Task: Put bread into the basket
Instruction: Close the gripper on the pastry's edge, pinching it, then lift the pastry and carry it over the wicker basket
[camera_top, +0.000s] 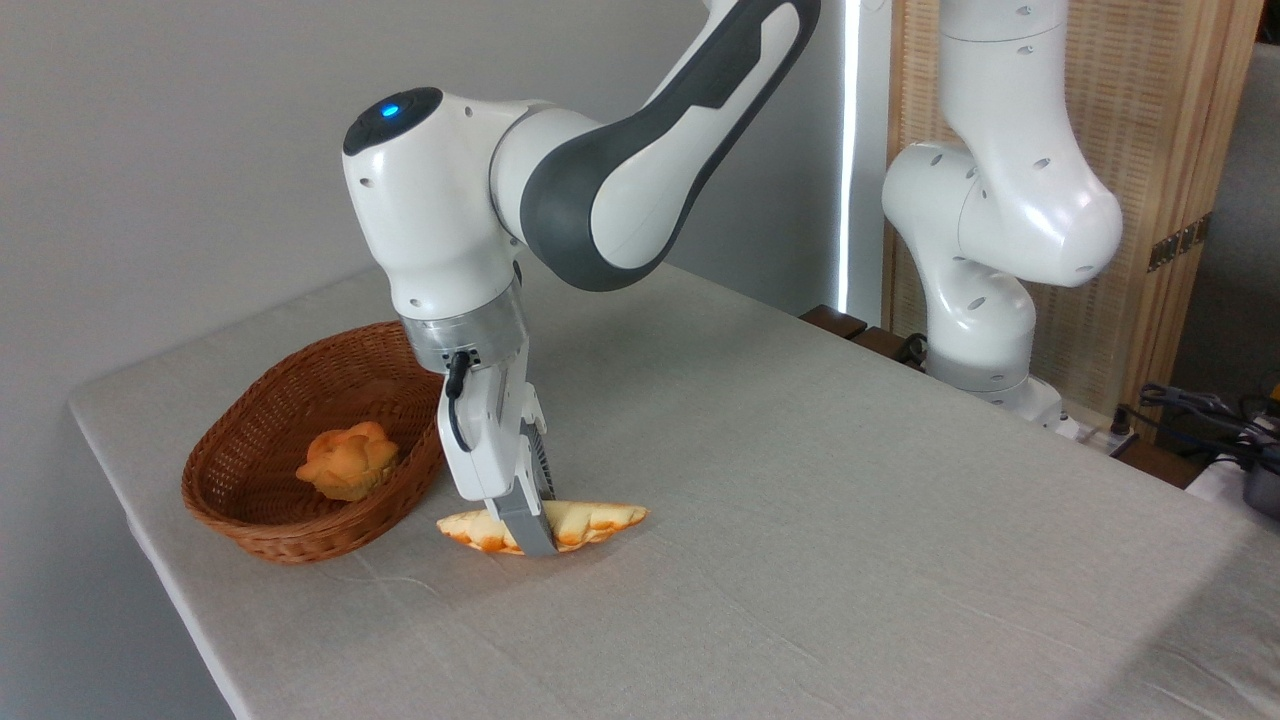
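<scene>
Low and left of centre, the bread (585, 520) lies flat on the desk (800, 500), its long axis running left-right, just right of the basket (260, 480). Directly above its middle, the end effector (525, 530) straddles it; whether the fingers are pinching it I cannot tell.

— Item: white and dark grey jointed robot arm (600, 190), posture?
— Reaches in from upper right, wrist bent straight down.
— Item: white two-finger gripper (525, 535) with grey fingers (528, 528)?
— Points vertically downward; near finger visible, far finger hidden, so closure undetermined.
</scene>
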